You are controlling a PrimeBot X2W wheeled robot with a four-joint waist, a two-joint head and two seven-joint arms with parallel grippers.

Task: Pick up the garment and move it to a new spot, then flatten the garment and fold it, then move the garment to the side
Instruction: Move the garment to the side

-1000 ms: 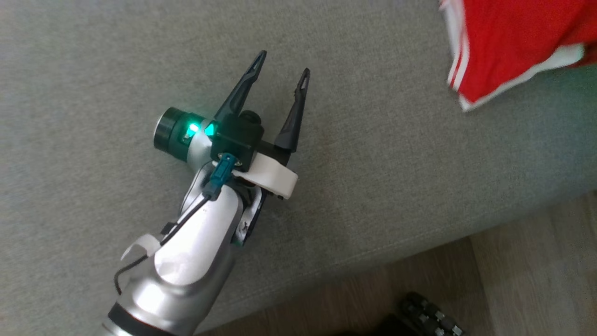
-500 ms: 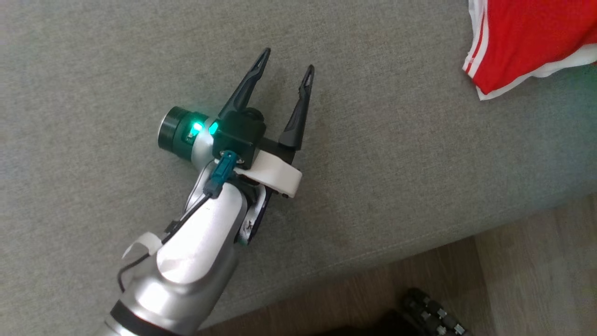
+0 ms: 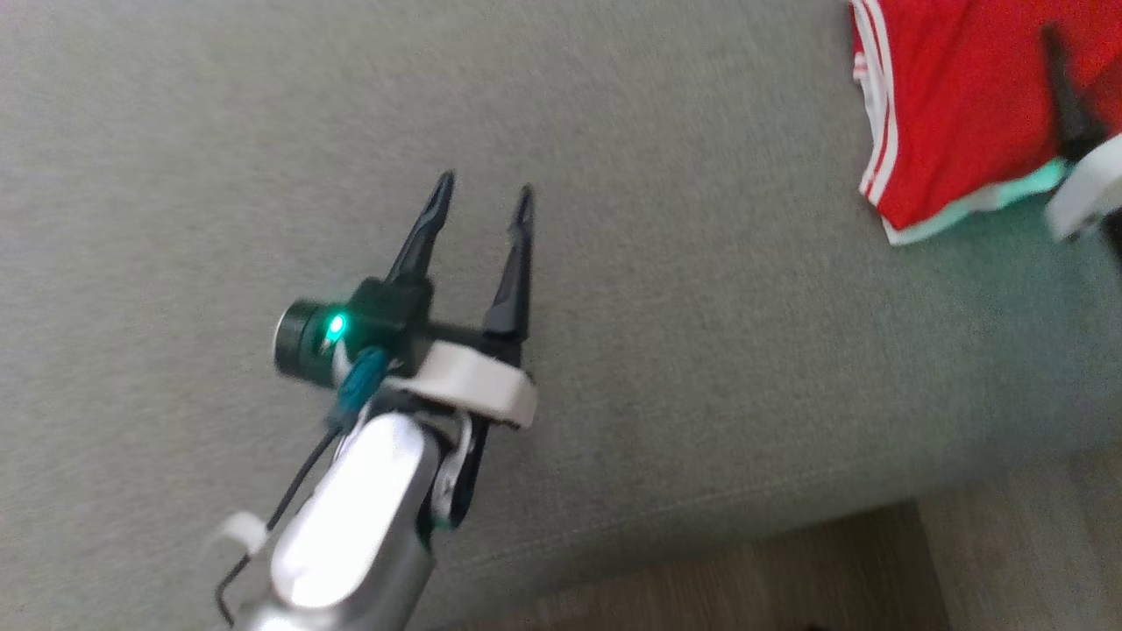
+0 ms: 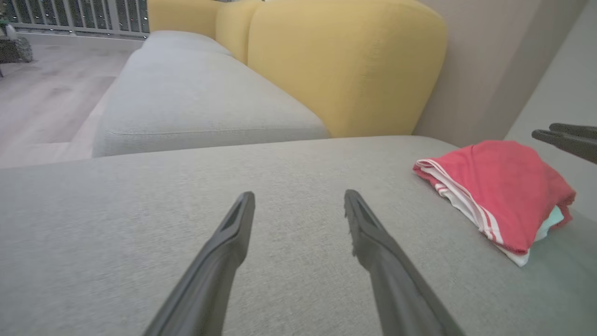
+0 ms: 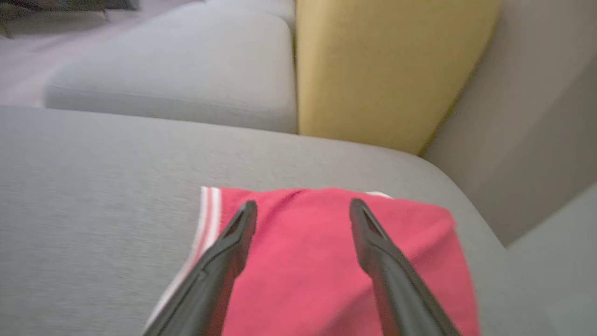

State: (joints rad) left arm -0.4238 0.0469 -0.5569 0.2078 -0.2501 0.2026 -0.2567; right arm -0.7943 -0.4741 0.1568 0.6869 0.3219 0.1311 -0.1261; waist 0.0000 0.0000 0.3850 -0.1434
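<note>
The garment (image 3: 955,105) is red with white stripes and a white hem. It lies folded in a small bundle on the grey sofa seat (image 3: 701,307), at the head view's upper right. My right gripper (image 5: 303,205) hovers open just over the garment (image 5: 298,270), with nothing between its fingers. One of its dark fingers (image 3: 1065,96) shows at the head view's right edge. My left gripper (image 3: 484,188) stands open and empty over bare seat, well to the left of the garment (image 4: 503,191). The right gripper's fingers (image 4: 564,137) reach in over the bundle.
A yellow back cushion (image 4: 345,65) stands behind the seat, with a second grey seat (image 4: 196,98) beyond it. A beige wall (image 5: 522,140) rises near the garment. The seat's front edge drops to wooden floor (image 3: 789,578).
The head camera has shifted, so the whole picture moved. A right gripper finger and its white bracket now show over the garment. The left gripper stays open.
</note>
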